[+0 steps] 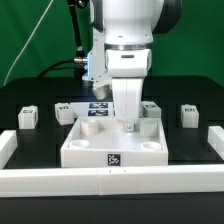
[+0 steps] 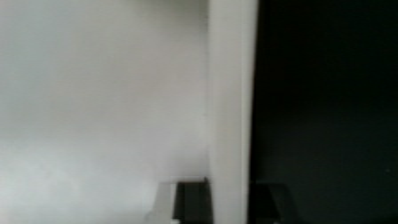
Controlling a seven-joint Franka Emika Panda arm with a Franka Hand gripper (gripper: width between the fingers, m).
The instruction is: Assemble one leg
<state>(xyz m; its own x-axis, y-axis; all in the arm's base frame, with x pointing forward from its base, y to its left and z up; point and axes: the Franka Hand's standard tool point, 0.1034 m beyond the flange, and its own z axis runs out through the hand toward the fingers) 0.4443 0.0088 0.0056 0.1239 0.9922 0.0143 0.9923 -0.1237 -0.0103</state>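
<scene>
The large white tray piece (image 1: pixel 100 148) with round recesses lies in the middle of the black table. My gripper (image 1: pixel 128 124) is down at its far wall. In the wrist view the gripper (image 2: pixel 231 188) has one dark finger (image 2: pixel 191 202) on each side of the tray piece's thin white wall (image 2: pixel 231 90), and both press against it. Small white legs stand behind the tray: two at the exterior view's left (image 1: pixel 27 117) (image 1: pixel 66 112) and two at the right (image 1: pixel 150 108) (image 1: pixel 188 114). No leg is held.
The marker board (image 1: pixel 98 108) lies behind the tray piece, partly hidden by the arm. A low white border (image 1: pixel 110 181) runs along the front and both sides of the table. A green backdrop stands behind.
</scene>
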